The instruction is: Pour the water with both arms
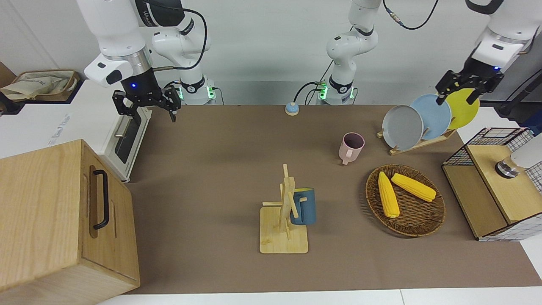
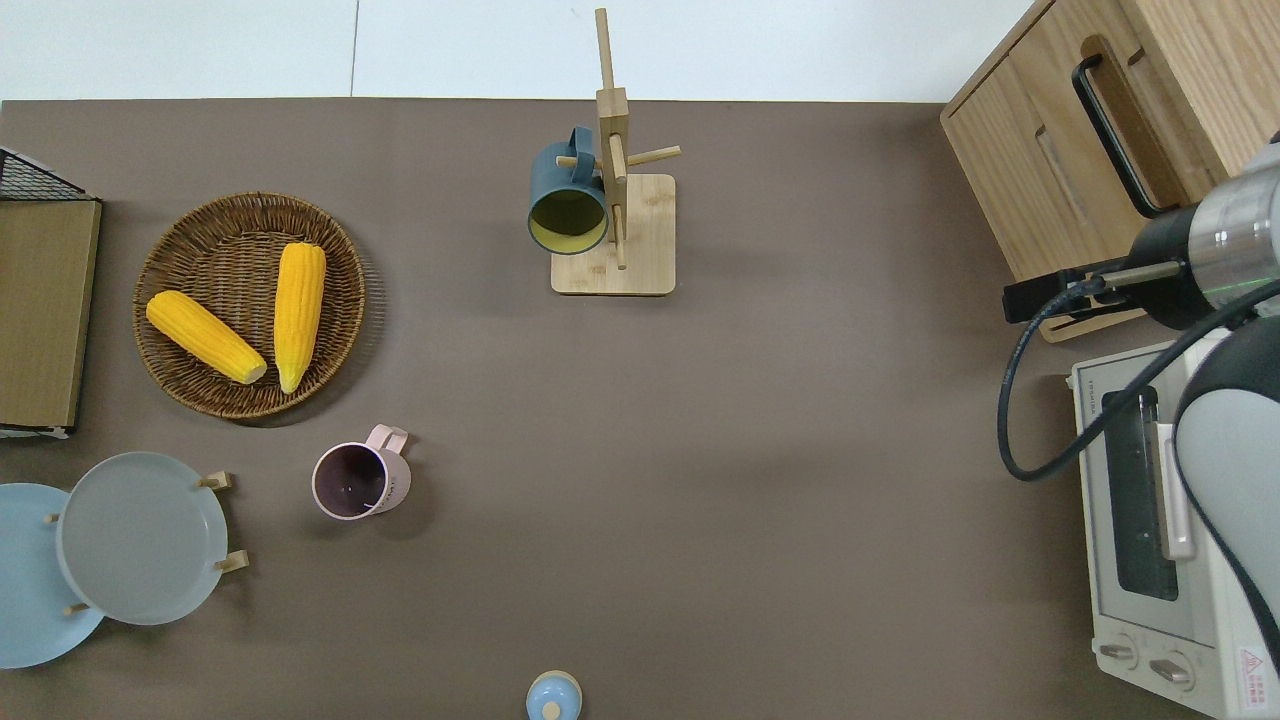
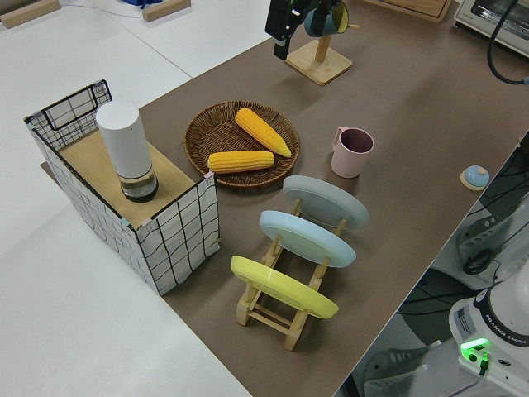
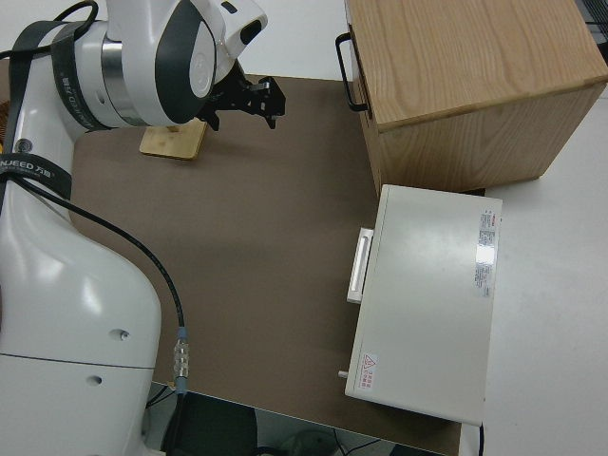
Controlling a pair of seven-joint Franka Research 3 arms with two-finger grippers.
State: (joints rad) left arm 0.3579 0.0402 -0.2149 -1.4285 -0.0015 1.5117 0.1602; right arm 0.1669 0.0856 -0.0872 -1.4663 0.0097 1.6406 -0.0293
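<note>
The middle of the brown surface [image 2: 760,420] lies bare, with wide room between the pink mug [image 2: 352,481] and the toaster oven [image 2: 1160,540]. The left pincer [image 1: 465,87] hangs in the air with fingers spread, holding nothing, seen against the plate rack [image 1: 417,144] in the front view. The right arm is parked, its pincer [image 1: 146,103] spread too. The blue mug [image 2: 566,200] hangs on the wooden mug stand [image 2: 620,235], farther from the robots than the pink mug, its mouth tilted up.

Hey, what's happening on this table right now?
Nothing is being held yet. The left gripper is up in the air with open jaws, by the plate rack. The right gripper hangs open by the toaster oven. The pink cup stands alone on the table; the blue mug hangs on the wooden mug stand.
</note>
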